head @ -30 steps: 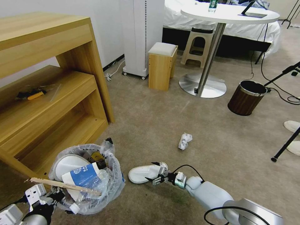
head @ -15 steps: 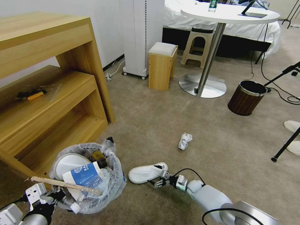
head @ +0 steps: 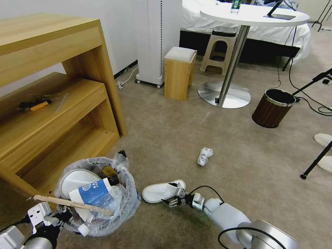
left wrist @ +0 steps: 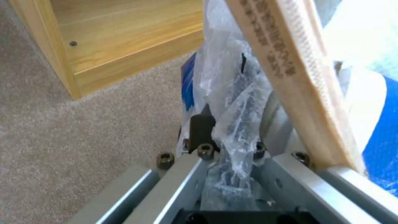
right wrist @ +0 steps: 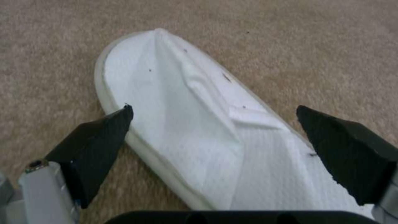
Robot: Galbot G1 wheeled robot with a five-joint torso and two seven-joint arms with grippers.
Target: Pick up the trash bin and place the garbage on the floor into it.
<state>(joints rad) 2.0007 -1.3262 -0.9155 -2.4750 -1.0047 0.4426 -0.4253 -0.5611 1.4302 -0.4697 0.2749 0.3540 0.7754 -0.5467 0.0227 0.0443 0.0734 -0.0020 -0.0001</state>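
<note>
Two bins: a bagged bin [head: 98, 199] and a brown bin [head: 273, 108]. Slippers number four: one in the bagged bin [head: 77, 181], one on the carpet [head: 160, 191], two at the right edge [head: 323, 139] [head: 326, 162]. One white wad [head: 204, 156], one wooden stick [head: 69, 203], two stools [head: 179, 72] [head: 218, 52].

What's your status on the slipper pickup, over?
Right gripper open, fingers straddling the white slipper on the carpet. Left gripper shut on the trash bin liner. Nothing in the way.
</note>
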